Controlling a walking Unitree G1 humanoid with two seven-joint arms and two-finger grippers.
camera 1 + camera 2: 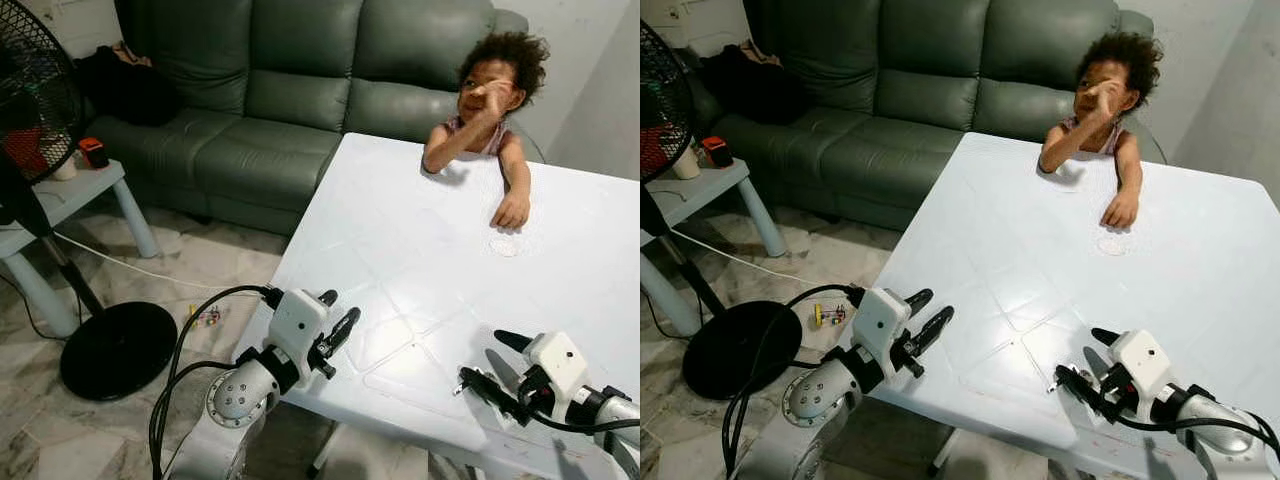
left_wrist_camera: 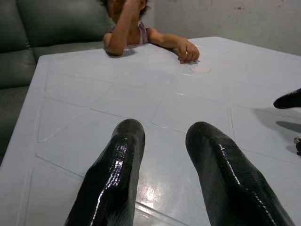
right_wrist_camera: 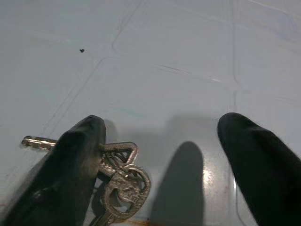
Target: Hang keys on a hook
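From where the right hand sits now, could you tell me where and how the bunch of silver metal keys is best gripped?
Grip the bunch of silver metal keys at the clustered bows near the ring, probably at a low slant. They lie flat on the white plastic table, so a pinch across that thicker heap seems safer than the thin blade sticking out. The right hand is open, one finger already over them.

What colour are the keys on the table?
Silver metal keys, clearest in the right wrist view.
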